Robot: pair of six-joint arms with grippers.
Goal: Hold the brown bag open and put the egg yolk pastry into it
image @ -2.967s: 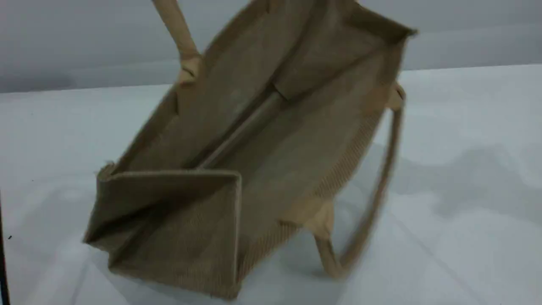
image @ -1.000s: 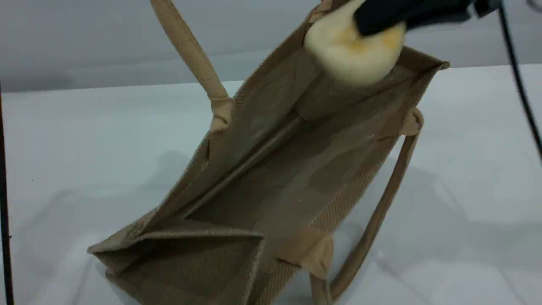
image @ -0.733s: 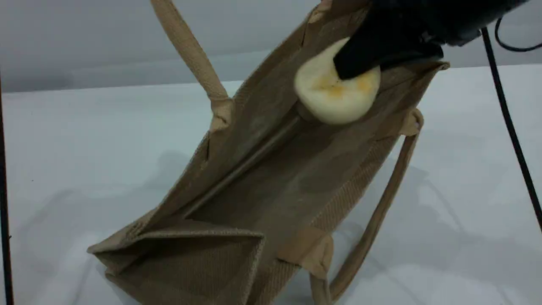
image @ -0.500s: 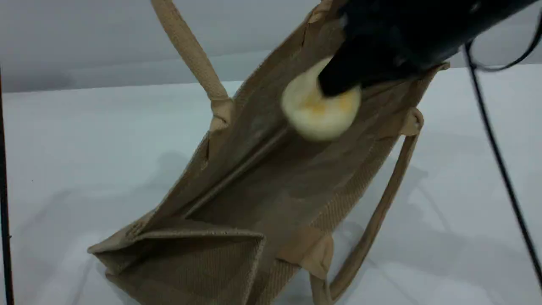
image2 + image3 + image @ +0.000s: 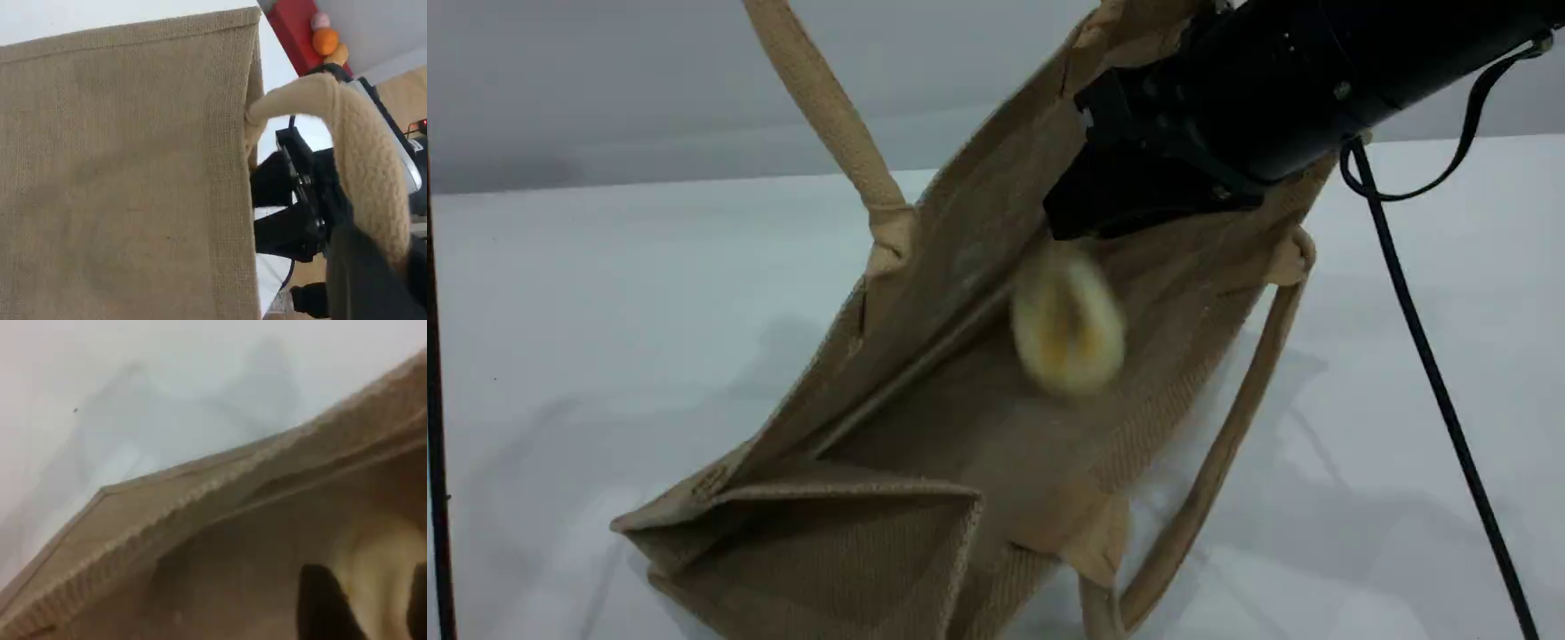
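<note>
Rough cloth bag, smooth table
The bag point(image 5: 925, 533) is scratchy woven cloth; its handle point(image 5: 827, 107) is soft rope; the table point(image 5: 605, 293) looks smooth.

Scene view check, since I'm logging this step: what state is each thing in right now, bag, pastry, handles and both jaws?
Tan-brown woven jute bag: tilted, mouth open.
Small round cream pastry with yellow patches: blurred, inside the bag's mouth, clear of the jaws.
Far beige rope handle: pulled taut upward.
Near beige rope handle: hanging slack.
Right gripper: at the bag's mouth, pastry no longer in its jaws.
Left gripper: shut on the far handle.
</note>
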